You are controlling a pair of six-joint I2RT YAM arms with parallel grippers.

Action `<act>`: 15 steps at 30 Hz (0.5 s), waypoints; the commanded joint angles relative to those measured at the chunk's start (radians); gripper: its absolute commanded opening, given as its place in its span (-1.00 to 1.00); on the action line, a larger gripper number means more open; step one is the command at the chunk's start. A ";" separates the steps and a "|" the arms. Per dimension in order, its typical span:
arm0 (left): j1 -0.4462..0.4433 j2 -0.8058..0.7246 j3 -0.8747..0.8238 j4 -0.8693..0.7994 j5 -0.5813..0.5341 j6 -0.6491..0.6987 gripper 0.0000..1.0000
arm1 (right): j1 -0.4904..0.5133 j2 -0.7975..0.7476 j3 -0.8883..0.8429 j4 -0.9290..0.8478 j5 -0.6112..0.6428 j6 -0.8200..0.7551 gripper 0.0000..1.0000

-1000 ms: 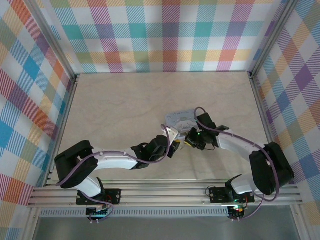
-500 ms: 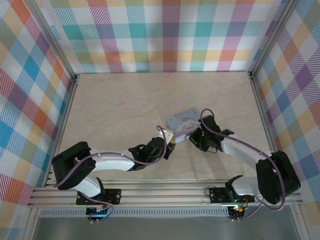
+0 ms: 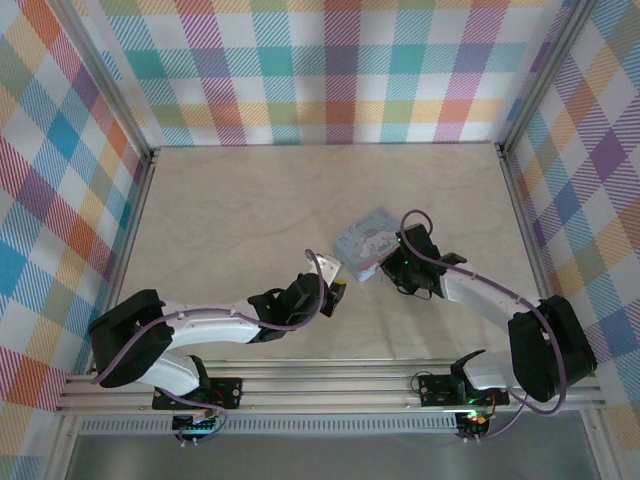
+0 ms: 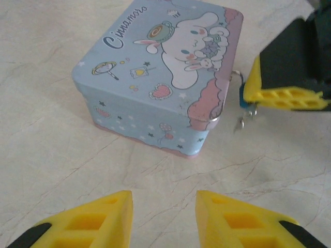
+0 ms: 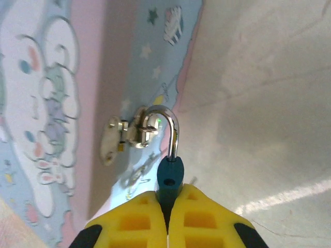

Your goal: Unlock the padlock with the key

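Hanging by its shackle from the hasp (image 5: 135,128) of the shut Cinnamoroll tin (image 4: 155,77), the padlock (image 5: 169,174) is pinched in the closed right gripper (image 5: 166,199). The left gripper (image 4: 163,206) hovers near the tin, half-spread and empty.

The left arm (image 3: 215,325) is stretching forward and rightward, slung low, with the left gripper (image 4: 163,201) holding its 2 yellow fingers (image 4: 98,219) apart on nothing. The right arm (image 3: 480,295) is bending leftward toward it, with the right gripper (image 5: 166,201) pressing both fingers together on the padlock (image 5: 169,174).
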 commanded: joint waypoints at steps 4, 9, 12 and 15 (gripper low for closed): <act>0.009 -0.029 0.011 -0.046 -0.026 -0.009 -0.26 | -0.027 0.010 -0.001 0.079 -0.008 -0.002 -1.00; 0.009 -0.064 0.028 -0.121 -0.072 -0.019 -0.26 | -0.038 -0.017 0.022 0.029 -0.013 -0.062 -1.00; 0.017 -0.106 0.050 -0.202 -0.115 -0.030 -0.17 | -0.040 -0.072 0.040 -0.029 0.019 -0.108 -1.00; 0.045 -0.140 0.113 -0.345 -0.139 -0.053 -0.02 | -0.042 -0.132 0.069 -0.085 0.048 -0.165 -1.00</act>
